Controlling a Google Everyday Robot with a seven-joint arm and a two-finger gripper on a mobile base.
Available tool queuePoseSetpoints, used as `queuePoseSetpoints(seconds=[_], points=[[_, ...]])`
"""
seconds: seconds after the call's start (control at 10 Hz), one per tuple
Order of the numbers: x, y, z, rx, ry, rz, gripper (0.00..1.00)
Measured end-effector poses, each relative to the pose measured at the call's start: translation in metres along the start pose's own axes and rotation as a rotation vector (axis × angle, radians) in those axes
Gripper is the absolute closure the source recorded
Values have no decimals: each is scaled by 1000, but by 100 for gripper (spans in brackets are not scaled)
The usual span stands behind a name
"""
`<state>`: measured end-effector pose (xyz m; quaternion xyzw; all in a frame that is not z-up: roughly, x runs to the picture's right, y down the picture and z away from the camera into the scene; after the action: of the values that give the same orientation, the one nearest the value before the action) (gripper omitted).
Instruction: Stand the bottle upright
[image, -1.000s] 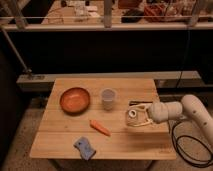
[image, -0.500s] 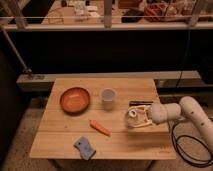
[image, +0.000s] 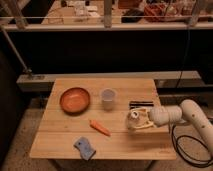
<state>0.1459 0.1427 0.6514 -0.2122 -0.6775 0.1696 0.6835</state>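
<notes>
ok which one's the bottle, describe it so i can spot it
On the wooden table, go to the picture's right, where the end effector is. The bottle is the stubby clear, white-capped thing at its tip, just in front of the black bar, see-through like the translucent cup.

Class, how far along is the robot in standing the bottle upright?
Done: the hand is at the bottle, right of the carrot. In hand: the bottle looks tipped, not yet upright. Left: stand it on the table and withdraw.
</notes>
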Motion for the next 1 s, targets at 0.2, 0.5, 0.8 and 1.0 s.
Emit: queuePoseSetpoints(seconds=[0.2,0.5,0.8,1.0], points=[[5,1,0,-5,-8,23,100],[14,4,-6,5,-9,43,100],[23,5,-8,10,-19,41,100],[30,7,-11,15,-30,41,100]])
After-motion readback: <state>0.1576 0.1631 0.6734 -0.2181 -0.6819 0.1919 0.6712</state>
